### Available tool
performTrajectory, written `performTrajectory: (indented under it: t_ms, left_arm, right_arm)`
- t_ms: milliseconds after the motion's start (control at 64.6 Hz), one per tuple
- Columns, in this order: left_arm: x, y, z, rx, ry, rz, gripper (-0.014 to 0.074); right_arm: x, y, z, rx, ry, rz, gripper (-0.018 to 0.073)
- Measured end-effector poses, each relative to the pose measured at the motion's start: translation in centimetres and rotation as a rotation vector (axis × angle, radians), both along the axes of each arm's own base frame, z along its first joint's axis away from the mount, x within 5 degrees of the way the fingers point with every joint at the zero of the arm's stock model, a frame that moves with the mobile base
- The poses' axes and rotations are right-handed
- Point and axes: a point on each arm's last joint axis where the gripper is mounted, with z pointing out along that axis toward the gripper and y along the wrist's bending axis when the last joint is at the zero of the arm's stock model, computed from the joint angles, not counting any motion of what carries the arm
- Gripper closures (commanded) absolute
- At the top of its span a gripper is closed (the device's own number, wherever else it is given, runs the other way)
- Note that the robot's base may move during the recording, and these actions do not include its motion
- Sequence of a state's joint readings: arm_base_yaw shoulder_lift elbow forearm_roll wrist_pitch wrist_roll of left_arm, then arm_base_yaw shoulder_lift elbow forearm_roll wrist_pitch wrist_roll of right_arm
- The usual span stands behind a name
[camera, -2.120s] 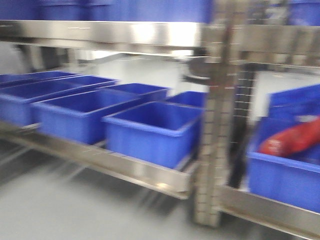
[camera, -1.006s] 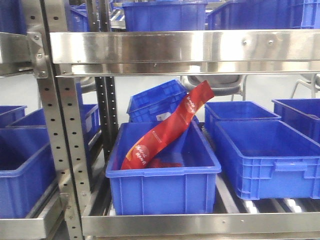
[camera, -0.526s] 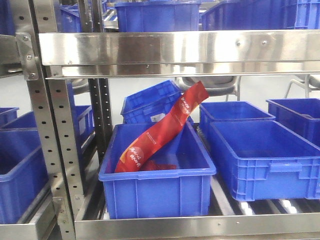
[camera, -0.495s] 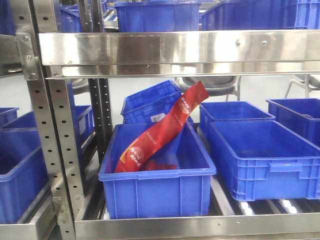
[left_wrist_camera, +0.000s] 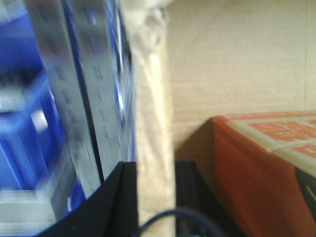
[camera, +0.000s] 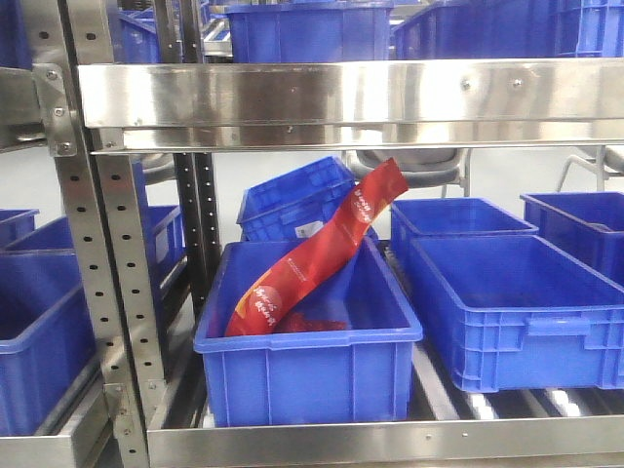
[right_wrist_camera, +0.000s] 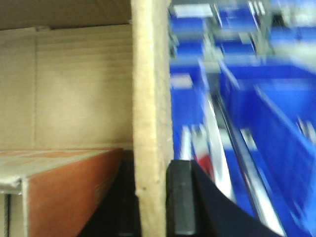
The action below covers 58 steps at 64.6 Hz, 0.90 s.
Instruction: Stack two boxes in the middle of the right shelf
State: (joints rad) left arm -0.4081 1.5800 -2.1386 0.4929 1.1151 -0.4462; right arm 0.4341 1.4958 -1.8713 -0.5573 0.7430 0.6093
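Both wrist views show an open brown cardboard box from the inside. My left gripper [left_wrist_camera: 155, 197] is shut on the edge of one box wall [left_wrist_camera: 154, 98]. My right gripper [right_wrist_camera: 152, 197] is shut on the edge of another box wall [right_wrist_camera: 150, 89]. An orange printed carton [left_wrist_camera: 256, 163] lies inside the box and also shows in the right wrist view [right_wrist_camera: 64, 187]. The steel shelf's broad front rail [camera: 341, 93] crosses the front view. Neither the boxes nor the grippers show in the front view. A second box cannot be made out.
Perforated steel uprights [camera: 107, 273] stand at the left. A blue bin [camera: 307, 361] holds a long red packet [camera: 312, 258]. More blue bins [camera: 517, 312] sit to the right, behind and above. A lower steel rail [camera: 390, 439] runs along the bottom. An upright [left_wrist_camera: 74, 98] passes close to the left gripper.
The front view swung from the left bay to the bay with the red packet, then settled; it has barely shifted in the last half second.
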Motion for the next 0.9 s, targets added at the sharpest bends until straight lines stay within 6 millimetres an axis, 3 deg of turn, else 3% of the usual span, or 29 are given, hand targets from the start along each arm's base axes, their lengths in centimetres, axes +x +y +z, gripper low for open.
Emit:
performTrajectory:
  t_ms: [170, 325, 898]
  left_arm:
    - [2.4, -1.0, -2.4, 0.027, 0.093, 0.01, 0.0708]
    - [3.5, -1.4, -3.4, 0.048, 0.12, 0.018, 0.0708]
    - [3.7, -1.3, -3.4, 0.062, 0.113, 0.026, 0.0708]
  right_arm:
    - [1.8, 0.7, -2.1, -0.029, 0.086, -0.02, 0.0712]
    - [3.2, 1.3, -3.5, -0.045, 0.127, -0.024, 0.0712]
    - [3.5, 1.5, -3.5, -0.045, 0.101, -0.011, 0.0712]
